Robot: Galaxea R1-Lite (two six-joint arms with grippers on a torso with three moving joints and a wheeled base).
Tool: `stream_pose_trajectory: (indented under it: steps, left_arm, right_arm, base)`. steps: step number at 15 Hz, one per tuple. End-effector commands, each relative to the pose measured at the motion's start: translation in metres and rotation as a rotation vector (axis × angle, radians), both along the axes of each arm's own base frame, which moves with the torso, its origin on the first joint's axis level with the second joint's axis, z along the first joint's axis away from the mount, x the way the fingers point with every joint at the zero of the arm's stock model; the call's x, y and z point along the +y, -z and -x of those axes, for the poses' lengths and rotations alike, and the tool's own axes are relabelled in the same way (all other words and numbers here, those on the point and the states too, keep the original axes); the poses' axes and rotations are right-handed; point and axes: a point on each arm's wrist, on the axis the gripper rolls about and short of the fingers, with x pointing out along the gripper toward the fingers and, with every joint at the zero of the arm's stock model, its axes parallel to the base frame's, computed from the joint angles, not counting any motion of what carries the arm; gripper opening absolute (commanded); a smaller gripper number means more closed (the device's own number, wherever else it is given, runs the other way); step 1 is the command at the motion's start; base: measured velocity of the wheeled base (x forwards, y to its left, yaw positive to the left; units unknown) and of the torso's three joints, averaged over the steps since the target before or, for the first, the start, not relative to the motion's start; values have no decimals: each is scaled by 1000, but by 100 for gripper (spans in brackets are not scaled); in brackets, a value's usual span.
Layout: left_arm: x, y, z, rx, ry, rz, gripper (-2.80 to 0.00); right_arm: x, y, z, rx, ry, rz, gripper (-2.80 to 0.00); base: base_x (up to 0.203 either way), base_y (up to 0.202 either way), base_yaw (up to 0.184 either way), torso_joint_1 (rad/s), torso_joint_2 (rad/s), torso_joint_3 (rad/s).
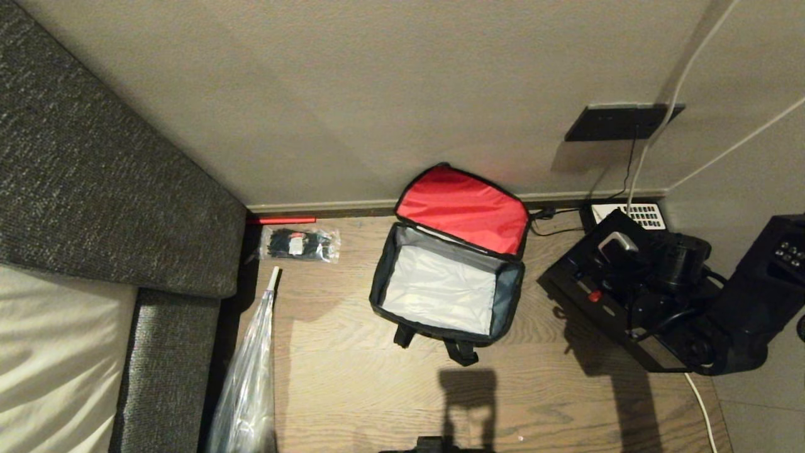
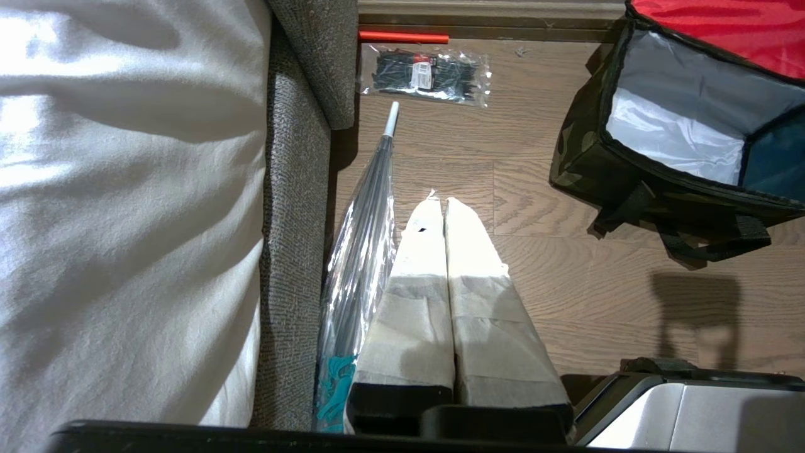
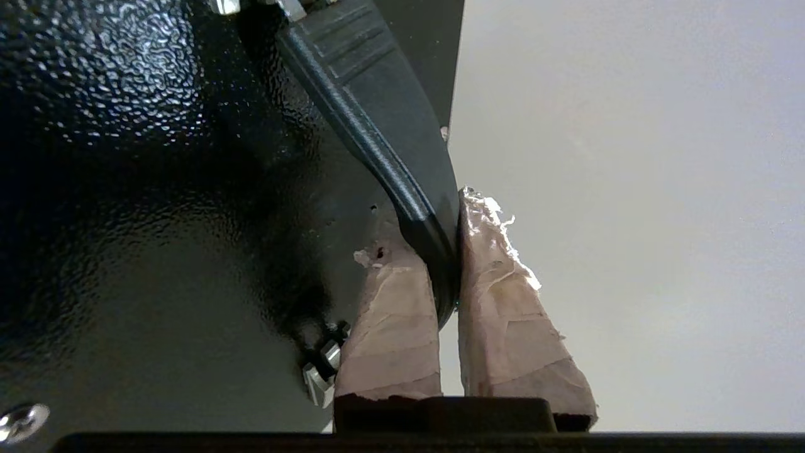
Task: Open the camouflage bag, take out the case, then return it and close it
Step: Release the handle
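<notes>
head: camouflage bag (image 1: 448,290) open on floor by wall, red lid up, black case (image 1: 619,296) out just right of bag | left wrist: left gripper (image 2: 438,207) closed, empty, left of bag | right wrist: right gripper (image 3: 451,217) pinches case handle (image 3: 390,163) | step: case removed; next: open right gripper, leave case right of bag

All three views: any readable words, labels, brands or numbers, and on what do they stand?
None can be read.
Packet of cable ties: a white and red label, print too small.
Black case: no legible marking.
Camouflage bag: no text visible.
</notes>
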Motion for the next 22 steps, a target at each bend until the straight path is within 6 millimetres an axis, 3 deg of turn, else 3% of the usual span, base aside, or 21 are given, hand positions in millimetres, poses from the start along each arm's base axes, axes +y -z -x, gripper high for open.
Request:
stream_pose_trajectory:
  steps: [1, 5, 10, 11, 16, 18, 22]
  left_arm:
    - [0, 1, 0, 1, 0, 0, -280]
    - [0, 1, 0, 1, 0, 0, -280]
    - [0, 1, 0, 1, 0, 0, -280]
    - [0, 1, 0, 1, 0, 0, -280]
    - [0, 1, 0, 1, 0, 0, -280]
    - [0, 1, 0, 1, 0, 0, -280]
    - [0, 1, 0, 1, -2, 0, -280]
  right_arm:
    - [-7, 29, -8, 57, 24, -4, -280]
    - [-11, 58, -15, 82, 37, -19, -280]
    - [-12, 82, -29, 99, 24, -31, -280]
    - [-13, 88, -29, 117, 13, -34, 0]
    - [-12, 98, -22, 164, -26, -51, 0]
    - [-10, 85, -15, 148, -81, -69, 0]
    - [-1, 47, 18, 147, -217, -123, 0]
  base:
    - [0, 0, 0, 0, 0, 0]
    - [0, 0, 0, 0, 0, 0]
    - [0, 0, 0, 0, 0, 0]
    - [0, 0, 0, 0, 0, 0]
    - [0, 0, 0, 0, 0, 0]
    - [0, 0, 0, 0, 0, 0]
    - [0, 0, 0, 0, 0, 0]
